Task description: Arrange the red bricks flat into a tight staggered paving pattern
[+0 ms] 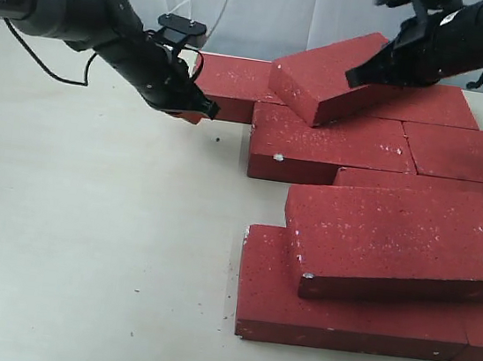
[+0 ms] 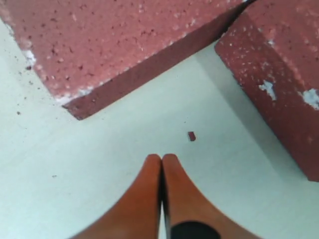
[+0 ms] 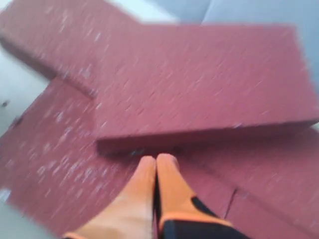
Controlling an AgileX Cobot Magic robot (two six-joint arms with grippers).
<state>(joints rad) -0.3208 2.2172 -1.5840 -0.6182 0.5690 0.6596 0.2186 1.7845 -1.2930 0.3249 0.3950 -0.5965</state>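
Observation:
Several red bricks lie at the right of the exterior view. One tilted brick (image 1: 336, 73) rests on top of the back row, and another tilted brick (image 1: 398, 241) lies across the front ones (image 1: 340, 314). My left gripper (image 1: 195, 110) is shut and empty, low over the table by the back-left brick (image 1: 232, 81); in the left wrist view its tips (image 2: 161, 159) point at the gap between two bricks (image 2: 114, 35) (image 2: 279, 84). My right gripper (image 1: 355, 78) is shut, its tips (image 3: 157, 162) in the air above the tilted brick (image 3: 199, 94).
A small red chip (image 2: 192, 136) lies on the pale table (image 1: 82, 240) ahead of the left fingers. Dark crumbs are scattered over the table. A white cloth backdrop (image 1: 247, 3) hangs behind the bricks.

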